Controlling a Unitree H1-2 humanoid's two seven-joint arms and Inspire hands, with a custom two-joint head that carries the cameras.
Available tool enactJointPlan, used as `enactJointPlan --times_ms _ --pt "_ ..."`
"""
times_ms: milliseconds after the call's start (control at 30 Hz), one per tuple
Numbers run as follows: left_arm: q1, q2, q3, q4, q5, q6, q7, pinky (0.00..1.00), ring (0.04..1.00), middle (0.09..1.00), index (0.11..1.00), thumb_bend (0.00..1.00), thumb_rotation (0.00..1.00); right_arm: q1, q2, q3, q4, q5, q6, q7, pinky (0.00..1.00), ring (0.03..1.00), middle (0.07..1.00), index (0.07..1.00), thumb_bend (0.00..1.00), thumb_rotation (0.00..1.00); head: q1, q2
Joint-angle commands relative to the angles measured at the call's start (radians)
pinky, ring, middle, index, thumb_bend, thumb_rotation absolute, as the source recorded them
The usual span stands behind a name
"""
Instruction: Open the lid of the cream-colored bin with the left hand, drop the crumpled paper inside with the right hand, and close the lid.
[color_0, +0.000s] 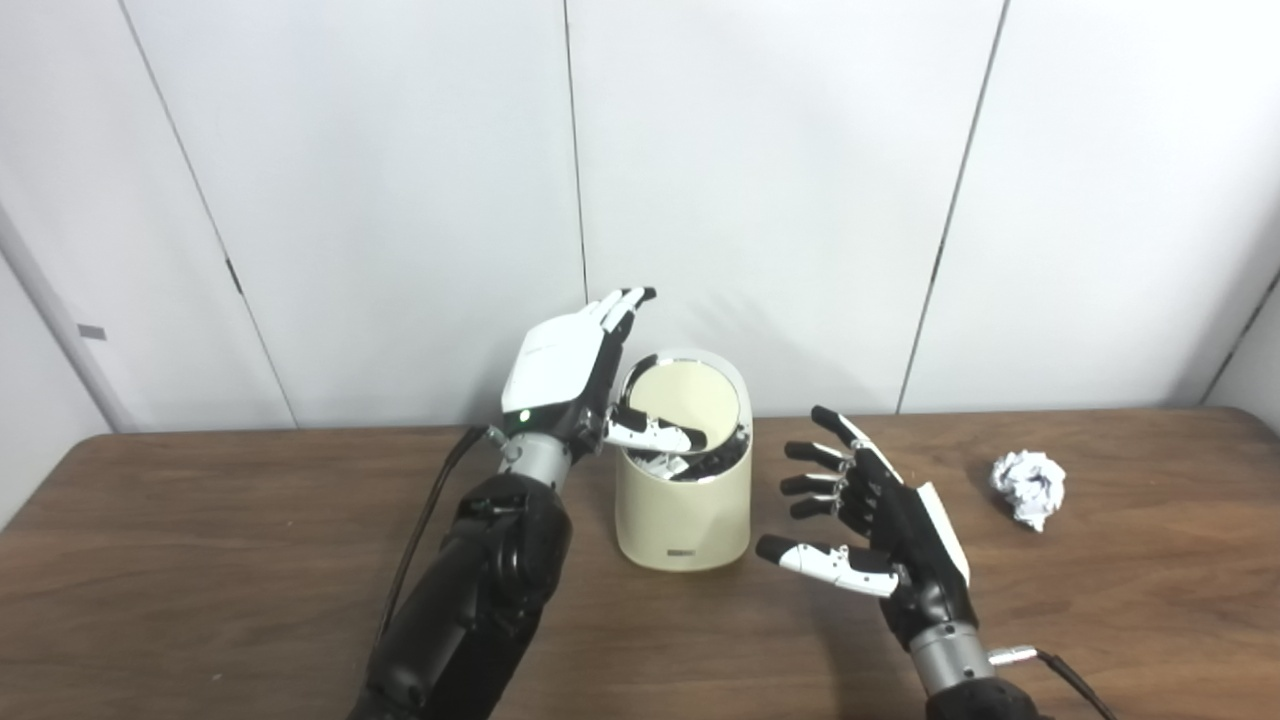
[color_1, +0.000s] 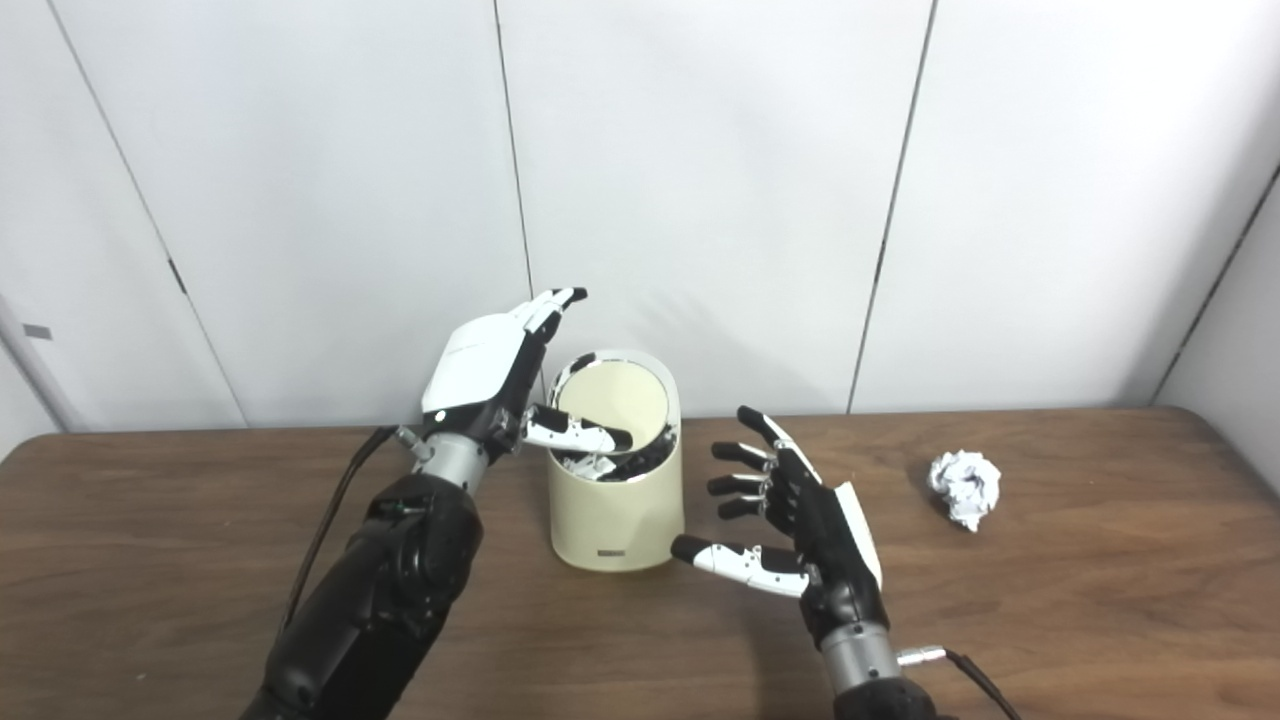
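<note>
The cream-colored bin (color_0: 683, 510) stands upright at the middle of the table. Its round lid (color_0: 685, 395) is tilted, and a dark gap shows at the front of the opening. My left hand (color_0: 560, 365) is at the bin's left rim, open, fingers pointing up beside the lid and thumb reaching across the lid's front edge. The crumpled paper (color_0: 1028, 487) lies on the table far to the right, touched by nothing. Between bin and paper, my right hand (color_0: 880, 510) hovers open and holds nothing, palm toward the bin.
The brown wooden table (color_0: 200, 560) runs across the whole width, with white wall panels (color_0: 400, 200) close behind the bin. A black cable (color_0: 430, 510) runs along my left forearm, and another cable (color_0: 1060, 665) leaves my right wrist.
</note>
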Motion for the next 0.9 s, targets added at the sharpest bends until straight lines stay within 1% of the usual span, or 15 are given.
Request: enactJointPlan --times_ms 0,100,300,433,633,667,733,767,833,867 --pt "-0.034 0.015 -0.013 -0.012 0.033 0.012 -0.010 0.80 0.909 0.945 0.956 0.84 0.00 -0.025 0.006 0.000 -0.042 -0.002 -0.008 -0.008 0.56 0.646 0.755 0.873 0.75 0.14 -0.001 0.001" --pt "-0.032 0.020 -0.020 -0.012 0.035 0.015 -0.017 0.78 0.894 0.940 0.953 0.83 0.00 -0.025 0.003 0.002 -0.045 -0.014 -0.005 -0.010 0.56 0.642 0.754 0.872 0.75 0.13 -0.001 0.002" --pt "-0.030 0.027 -0.033 -0.013 0.048 0.030 -0.026 0.78 0.895 0.944 0.955 0.74 0.00 -0.028 0.006 -0.003 -0.045 -0.014 -0.001 -0.012 0.56 0.636 0.749 0.869 0.76 0.14 0.001 0.001" --pt "-0.024 0.028 -0.034 -0.018 0.050 0.033 -0.030 0.78 0.894 0.945 0.957 0.74 0.00 -0.028 0.007 -0.005 -0.046 -0.006 0.003 -0.012 0.56 0.637 0.749 0.870 0.77 0.15 0.001 0.000" --pt "-0.016 0.030 -0.027 -0.017 0.040 0.022 -0.021 0.79 0.895 0.945 0.953 0.74 0.00 -0.028 0.005 -0.003 -0.036 0.000 -0.011 -0.011 0.57 0.641 0.752 0.872 0.76 0.13 0.002 -0.007" --pt "-0.014 0.029 -0.021 -0.021 0.030 0.017 -0.019 0.79 0.896 0.945 0.953 0.74 0.00 -0.028 0.006 -0.004 -0.036 0.001 -0.011 -0.012 0.57 0.641 0.752 0.872 0.76 0.13 0.001 -0.007" --pt "-0.008 0.024 -0.003 -0.026 0.003 0.003 -0.011 0.75 0.908 0.952 0.959 0.75 0.00 -0.028 0.009 -0.005 -0.036 0.004 -0.010 -0.013 0.56 0.640 0.751 0.871 0.76 0.13 0.001 -0.007" --pt "0.000 0.014 0.022 -0.034 -0.035 -0.012 -0.005 0.74 0.910 0.954 0.960 0.75 0.00 -0.028 0.007 -0.003 -0.036 -0.002 -0.009 -0.013 0.56 0.639 0.750 0.871 0.76 0.13 0.001 -0.007" --pt "0.014 -0.001 0.060 -0.055 -0.094 -0.033 0.004 0.66 0.904 0.969 0.979 0.72 0.00 -0.028 0.002 0.001 -0.036 -0.011 -0.010 -0.012 0.57 0.641 0.755 0.877 0.75 0.13 0.002 -0.008" --pt "0.019 -0.005 0.074 -0.064 -0.113 -0.045 0.008 0.65 0.901 0.971 0.983 0.71 0.00 -0.028 0.001 0.001 -0.035 -0.010 -0.011 -0.011 0.57 0.640 0.755 0.878 0.75 0.13 0.003 -0.007"
